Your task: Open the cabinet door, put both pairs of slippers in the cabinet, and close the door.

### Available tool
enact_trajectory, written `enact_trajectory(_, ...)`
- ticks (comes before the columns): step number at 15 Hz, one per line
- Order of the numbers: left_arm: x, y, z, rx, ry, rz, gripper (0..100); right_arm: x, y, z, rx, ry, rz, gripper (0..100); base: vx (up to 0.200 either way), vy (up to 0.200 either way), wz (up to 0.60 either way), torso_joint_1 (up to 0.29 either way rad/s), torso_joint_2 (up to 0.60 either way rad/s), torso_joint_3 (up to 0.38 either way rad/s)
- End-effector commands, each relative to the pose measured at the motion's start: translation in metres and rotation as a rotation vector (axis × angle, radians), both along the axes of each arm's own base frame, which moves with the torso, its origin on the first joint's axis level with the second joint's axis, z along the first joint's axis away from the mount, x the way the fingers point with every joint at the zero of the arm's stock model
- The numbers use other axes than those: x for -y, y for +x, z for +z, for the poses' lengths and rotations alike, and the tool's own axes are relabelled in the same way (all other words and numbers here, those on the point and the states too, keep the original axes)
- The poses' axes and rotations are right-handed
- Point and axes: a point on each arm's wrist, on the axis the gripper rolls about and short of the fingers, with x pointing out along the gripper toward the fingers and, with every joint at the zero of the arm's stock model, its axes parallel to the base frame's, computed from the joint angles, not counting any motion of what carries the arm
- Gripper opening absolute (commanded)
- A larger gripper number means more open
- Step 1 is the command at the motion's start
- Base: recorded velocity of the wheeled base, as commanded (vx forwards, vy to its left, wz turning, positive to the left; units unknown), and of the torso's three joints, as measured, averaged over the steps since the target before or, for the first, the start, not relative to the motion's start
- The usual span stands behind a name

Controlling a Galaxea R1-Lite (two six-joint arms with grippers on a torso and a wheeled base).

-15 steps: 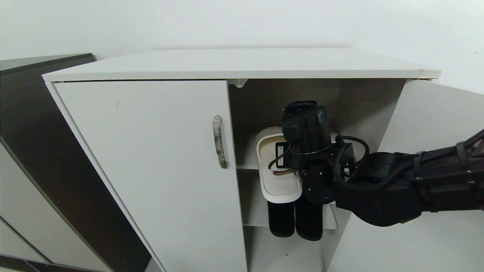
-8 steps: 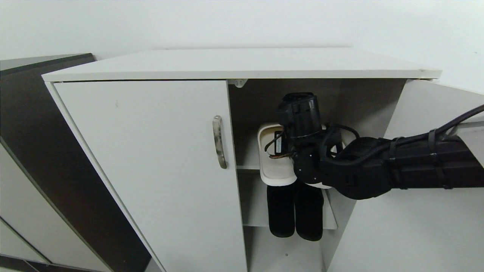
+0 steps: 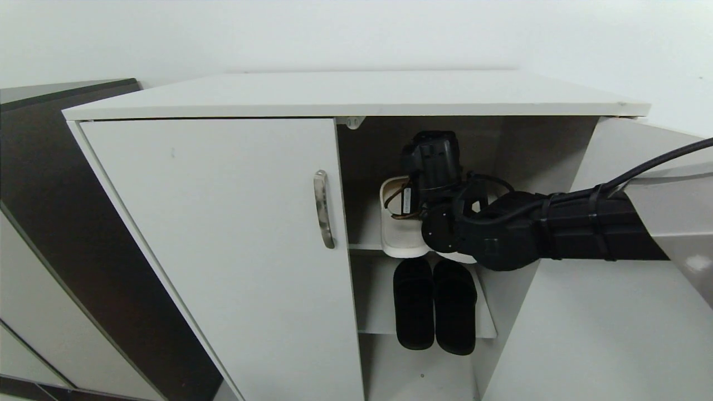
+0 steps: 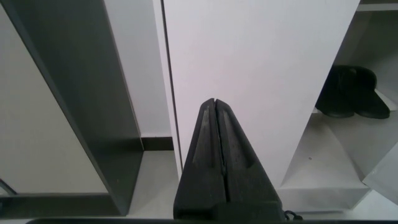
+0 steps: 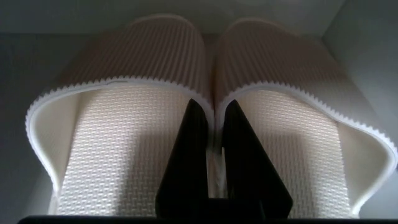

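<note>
Right arm pushed deeper into the cabinet [image 3: 356,94] over the last second, so the white slippers [image 3: 398,239] went from hanging out well past the upper shelf [image 3: 362,245] to sitting mostly on it, with just the heels past its front edge, centre of the head view. That also uncovered the black slippers [image 3: 434,303] in full. My right gripper [image 5: 214,106] is clamped on the white pair, its two fingers pinching the adjoining inner walls where the slippers touch. White pair: cream slides, ribbed straps with a saw-tooth edge, woven-texture footbeds, side by side, toes pointing into the cabinet. Black pair: plain slides, side by side on the lower shelf [image 3: 379,317] just below centre, heels overhanging its front edge. Open door [image 3: 585,334] is swung out at lower right of the head view; closed door [image 3: 223,234] with a metal handle [image 3: 322,209] fills centre-left. My left gripper [image 4: 214,102] is fully closed on nothing, fingers pressed together, in front of the closed door and well apart from both pairs.
</note>
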Motion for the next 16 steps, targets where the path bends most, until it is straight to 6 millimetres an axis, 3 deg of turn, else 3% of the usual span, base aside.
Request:
enact_trajectory(1, 0.0, 0.0, 0.0, -0.001, 0.0, 0.0, 0, -0.003, 0.004, -0.004, -0.003, -0.002, -0.002, 0, 0.0, 0.0, 0.0, 0.0, 0.0, 0.0)
enact_trajectory(10, 0.0, 0.0, 0.0, -0.001, 0.0, 0.0, 0, -0.002, 0.007, -0.008, -0.008, -0.008, -0.01, 0, 0.0, 0.0, 0.0, 0.0, 0.0, 0.0)
enact_trajectory(11, 0.0, 0.0, 0.0, -0.001, 0.0, 0.0, 0, -0.002, 0.007, -0.008, -0.009, -0.009, -0.008, 100, 0.0, 0.0, 0.0, 0.0, 0.0, 0.0)
enact_trajectory(14, 0.0, 0.0, 0.0, -0.001, 0.0, 0.0, 0, -0.001, 0.005, -0.011, -0.019, -0.018, -0.008, 100, 0.0, 0.0, 0.0, 0.0, 0.0, 0.0)
enact_trajectory(16, 0.0, 0.0, 0.0, -0.001, 0.0, 0.0, 0, 0.0, -0.008, -0.009, -0.028, -0.028, 0.012, 100, 0.0, 0.0, 0.0, 0.0, 0.0, 0.0)
